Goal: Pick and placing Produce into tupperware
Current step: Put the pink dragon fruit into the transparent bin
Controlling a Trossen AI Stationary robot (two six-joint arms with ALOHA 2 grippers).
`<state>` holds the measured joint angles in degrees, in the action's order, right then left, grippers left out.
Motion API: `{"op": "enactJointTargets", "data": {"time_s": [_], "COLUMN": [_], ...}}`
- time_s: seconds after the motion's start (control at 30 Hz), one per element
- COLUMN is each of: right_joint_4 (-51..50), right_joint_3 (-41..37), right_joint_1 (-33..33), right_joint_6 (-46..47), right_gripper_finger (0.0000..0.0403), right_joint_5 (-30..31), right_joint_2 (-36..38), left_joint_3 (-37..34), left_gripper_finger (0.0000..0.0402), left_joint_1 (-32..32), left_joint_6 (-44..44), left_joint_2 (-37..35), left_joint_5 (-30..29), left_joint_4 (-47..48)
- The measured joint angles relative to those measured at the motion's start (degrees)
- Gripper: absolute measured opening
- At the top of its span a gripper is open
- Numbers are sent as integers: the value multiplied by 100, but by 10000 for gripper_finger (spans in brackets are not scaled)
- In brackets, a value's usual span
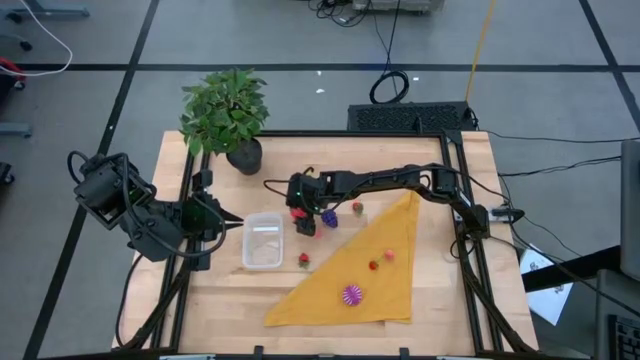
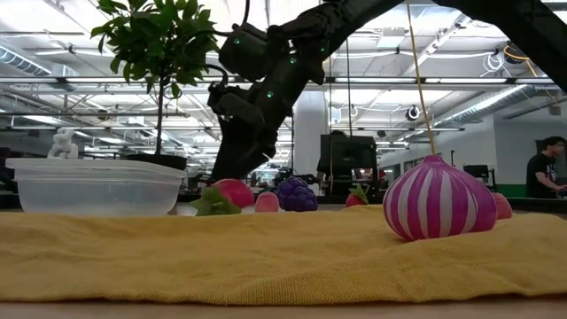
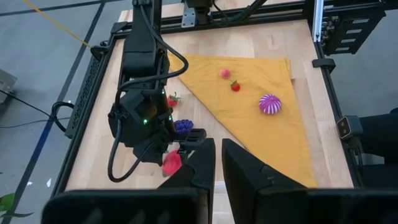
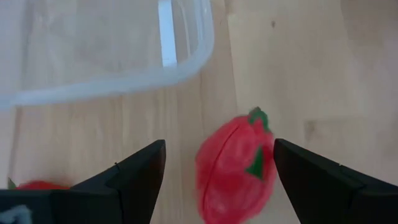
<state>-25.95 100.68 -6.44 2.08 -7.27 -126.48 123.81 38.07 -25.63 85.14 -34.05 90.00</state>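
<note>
1. We are viewing the red toy fruit (image 4: pixel 235 167) lying on the wooden surface (image 1: pixel 440 300), just beside the clear tupperware (image 1: pixel 263 241).
2. We are seeing the right end effector (image 4: pixel 217 171) standing released, its fingers either side of that fruit, not touching it.
3. We are noting purple grapes (image 1: pixel 329 216) nearby and a magenta striped ball (image 1: pixel 352 294) on the yellow cloth (image 1: pixel 390 270).
4. We are finding the left end effector (image 3: pixel 217 163) clenched, empty, waiting at the surface's left edge.

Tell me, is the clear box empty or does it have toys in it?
Empty. In the high view the tupperware shows only its bare floor, and the produce lies outside it, like the red piece on the table beside it.
</note>
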Motion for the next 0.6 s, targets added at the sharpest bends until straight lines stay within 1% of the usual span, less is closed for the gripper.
{"op": "enactJointTargets", "data": {"time_s": [0.23,0.37,0.6], "right_joint_4": [-33,-44,35], "right_joint_3": [-46,-174,-334], "right_joint_1": [-24,-42,-75], "right_joint_6": [73,93,131], "right_gripper_finger": [291,291,291], "right_joint_5": [16,290,317], "right_joint_2": [1,1,1], "left_joint_3": [-1,-2,-2], "left_gripper_finger": [35,35,35], "left_joint_1": [0,1,-1], "left_joint_6": [4,7,31], "left_joint_2": [0,0,0], "left_joint_5": [3,8,8], "left_joint_4": [1,2,2]}}
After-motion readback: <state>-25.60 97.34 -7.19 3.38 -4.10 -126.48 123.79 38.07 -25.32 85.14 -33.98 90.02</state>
